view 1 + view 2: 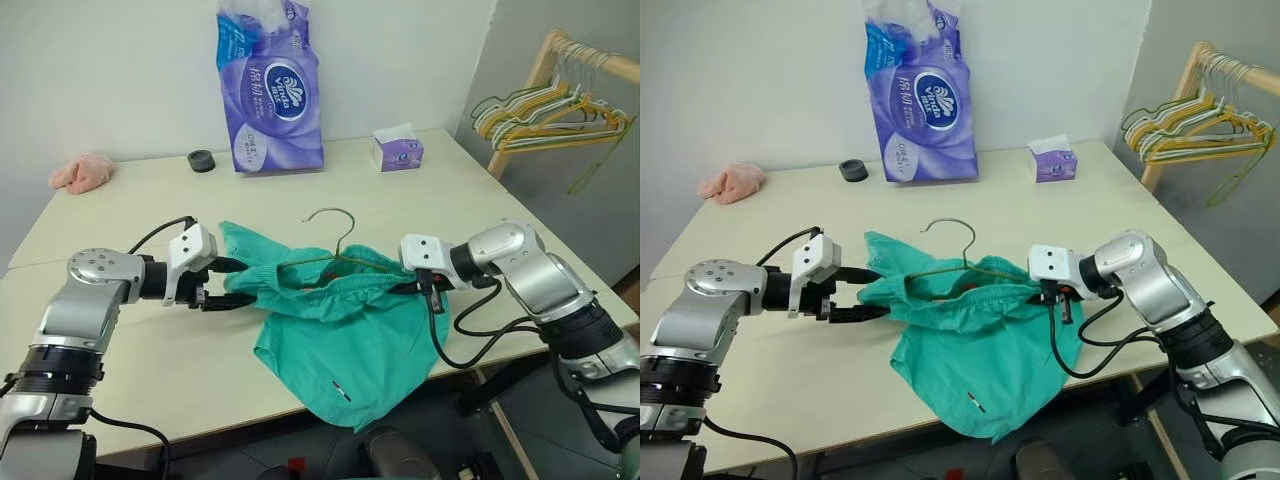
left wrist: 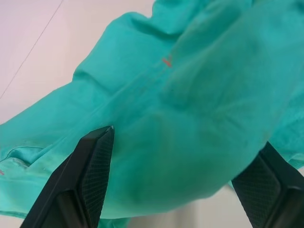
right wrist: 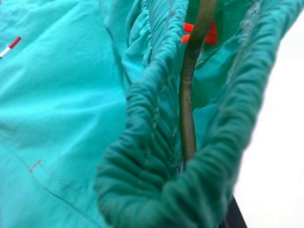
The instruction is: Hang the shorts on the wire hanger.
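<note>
Shorts (image 1: pixel 330 320) lie mid-table with the wire hanger (image 1: pixel 335 240) inside the waistband, hook at 12 o'clock, long axis 9-to-3 between both arms. Right gripper (image 1: pixel 425 285) at the 3 o'clock end, fingers pressed together, pinching waistband and wire (wrist view shows the wire running through the gather). Left gripper (image 1: pixel 225 283) at 9 o'clock is spread, cloth between the fingers (image 2: pixel 95 166) but unclamped; likely the nearer one to seat that end.

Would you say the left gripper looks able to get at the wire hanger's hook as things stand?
Probably yes. The left gripper stands open at the shorts' edge, holding nothing, and the wire hanger's hook rises bare above the waistband with cloth between. The right gripper is shut on the waistband's far end.
</note>
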Robot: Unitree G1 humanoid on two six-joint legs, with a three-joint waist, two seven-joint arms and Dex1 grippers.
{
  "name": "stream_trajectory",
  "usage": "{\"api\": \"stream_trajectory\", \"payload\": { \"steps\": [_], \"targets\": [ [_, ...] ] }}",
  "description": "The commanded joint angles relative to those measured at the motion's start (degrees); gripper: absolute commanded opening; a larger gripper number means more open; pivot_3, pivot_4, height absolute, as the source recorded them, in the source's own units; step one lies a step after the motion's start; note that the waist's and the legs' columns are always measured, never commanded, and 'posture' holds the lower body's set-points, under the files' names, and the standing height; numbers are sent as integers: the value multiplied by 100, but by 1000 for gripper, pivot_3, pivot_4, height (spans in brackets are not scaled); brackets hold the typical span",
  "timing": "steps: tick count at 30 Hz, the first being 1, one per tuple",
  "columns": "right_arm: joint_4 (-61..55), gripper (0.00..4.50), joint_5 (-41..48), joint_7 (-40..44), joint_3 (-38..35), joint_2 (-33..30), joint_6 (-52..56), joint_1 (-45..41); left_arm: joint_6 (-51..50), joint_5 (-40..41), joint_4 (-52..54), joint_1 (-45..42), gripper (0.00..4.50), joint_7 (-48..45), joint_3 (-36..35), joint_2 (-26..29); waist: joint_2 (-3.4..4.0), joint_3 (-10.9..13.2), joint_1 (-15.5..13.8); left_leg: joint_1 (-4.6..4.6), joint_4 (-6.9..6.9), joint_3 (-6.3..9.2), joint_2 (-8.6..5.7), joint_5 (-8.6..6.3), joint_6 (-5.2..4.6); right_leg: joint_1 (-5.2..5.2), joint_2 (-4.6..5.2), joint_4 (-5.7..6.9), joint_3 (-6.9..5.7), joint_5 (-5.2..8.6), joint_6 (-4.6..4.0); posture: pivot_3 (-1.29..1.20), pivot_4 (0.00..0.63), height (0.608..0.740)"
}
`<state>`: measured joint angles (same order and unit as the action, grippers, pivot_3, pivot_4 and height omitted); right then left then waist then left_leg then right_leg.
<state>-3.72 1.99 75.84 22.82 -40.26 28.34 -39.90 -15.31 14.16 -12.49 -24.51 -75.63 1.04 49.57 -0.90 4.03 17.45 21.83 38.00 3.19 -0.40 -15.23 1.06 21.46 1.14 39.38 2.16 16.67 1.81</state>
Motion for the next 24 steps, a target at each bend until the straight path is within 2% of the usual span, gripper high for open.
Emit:
{"api": "stream_trajectory", "payload": {
  "steps": [1, 7, 8, 12, 19, 24],
  "targets": [
    [-468, 0, 368, 68, -332, -113, 326, -39, 327, -99, -86, -208, 3686, 101, 59, -137, 1, 0, -1, 0, 0, 0, 0, 0, 0, 0, 0, 0, 1, 0, 0, -327, 22, 740],
    [-677, 0, 547, -9, -365, -217, 616, 17, 646, -237, -606, -600, 3686, 487, 27, -507, 1, 1, 3, 1, 1, 0, 0, 0, 0, 0, 0, 0, -1, 0, 0, -337, 25, 740],
    [-704, 0, 566, -16, -365, -235, 647, 33, 661, -245, -687, -656, 3285, 553, 2, -545, 1, 0, 10, 1, 0, -1, 0, 0, 0, 0, 0, 0, 0, 0, 0, -339, 27, 740],
    [-862, 0, 698, -42, -430, -314, 859, 150, 671, -221, -893, -756, 2204, 583, -20, -557, 1, 1, 33, 1, -1, -1, 0, 0, 0, 2, 0, 0, 1, 0, 1, -342, 29, 740],
    [-995, 0, 873, -72, -534, -557, 1022, 303, 781, -323, -1008, -674, 47, 852, -46, -561, 1, 1, 21, 3, 0, -1, 0, 0, 0, 2, 1, -1, 1, 1, 1, -342, 29, 740],
    [-988, 0, 921, -66, -569, -804, 1009, 476, 889, -345, -1018, -605, 47, 979, -74, -529, 1, 1, 19, 3, -1, -1, 0, 0, 0, 2, 1, -2, 1, 1, 1, -335, 29, 740]
  ]
}}
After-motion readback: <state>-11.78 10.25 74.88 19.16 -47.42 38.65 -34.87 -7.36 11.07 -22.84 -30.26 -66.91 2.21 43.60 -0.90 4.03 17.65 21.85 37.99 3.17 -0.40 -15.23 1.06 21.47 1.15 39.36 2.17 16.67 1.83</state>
